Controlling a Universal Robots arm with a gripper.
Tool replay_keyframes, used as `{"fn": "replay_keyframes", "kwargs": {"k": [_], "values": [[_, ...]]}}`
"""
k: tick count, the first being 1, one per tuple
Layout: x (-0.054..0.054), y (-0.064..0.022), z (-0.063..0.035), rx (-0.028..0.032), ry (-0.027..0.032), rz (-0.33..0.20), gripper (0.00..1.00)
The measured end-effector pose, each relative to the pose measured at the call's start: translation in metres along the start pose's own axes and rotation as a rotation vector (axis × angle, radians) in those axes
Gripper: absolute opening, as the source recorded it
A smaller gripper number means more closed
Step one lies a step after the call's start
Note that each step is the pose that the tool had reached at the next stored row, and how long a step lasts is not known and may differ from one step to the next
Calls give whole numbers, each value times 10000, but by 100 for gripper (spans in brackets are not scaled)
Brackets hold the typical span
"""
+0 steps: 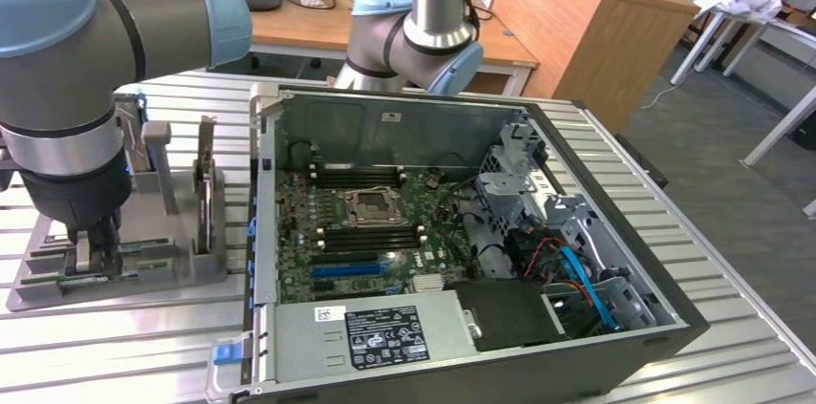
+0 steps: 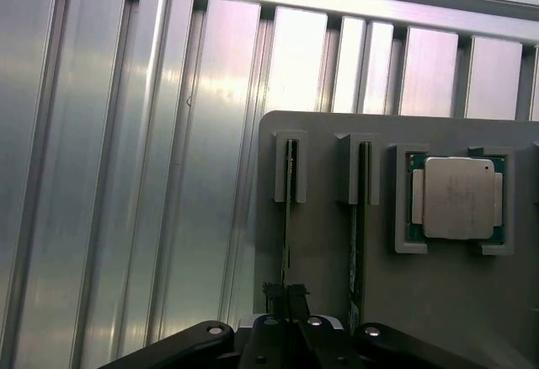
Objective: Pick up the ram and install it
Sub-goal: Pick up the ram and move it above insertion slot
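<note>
the fingers [image 2: 274, 302] pinch the ram [image 2: 287, 217], pressed nearly together because the board is so thin. it stands on edge in the slot nearest the grey holder's [image 2: 328, 137] outer edge, which leaves its upper edge free to grip. its twin [image 2: 357, 234] stands in the next slot, with the processor [image 2: 459, 198] beyond. we judge the ram not yet lifted.

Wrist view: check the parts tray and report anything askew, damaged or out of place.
Nothing stands out. The ram and the second stick stand straight on edge in their tray slots, the processor sits square in its recess, and the gripper is closed on the ram.
</note>
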State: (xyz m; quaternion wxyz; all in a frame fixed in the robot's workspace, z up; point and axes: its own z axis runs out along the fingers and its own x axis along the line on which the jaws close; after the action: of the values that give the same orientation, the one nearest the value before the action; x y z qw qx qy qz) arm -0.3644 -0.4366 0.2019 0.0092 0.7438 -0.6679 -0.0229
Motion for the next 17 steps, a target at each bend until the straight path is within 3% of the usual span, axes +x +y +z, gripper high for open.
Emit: {"fn": "replay_keyframes", "kwargs": {"k": [4,5,11,17], "values": [[0,0,0,0,0,0,13],[0,0,0,0,-1,0,19],[-7,67,19,1,-2,1,19],[-7,68,30,-1,3,-1,19]]}}
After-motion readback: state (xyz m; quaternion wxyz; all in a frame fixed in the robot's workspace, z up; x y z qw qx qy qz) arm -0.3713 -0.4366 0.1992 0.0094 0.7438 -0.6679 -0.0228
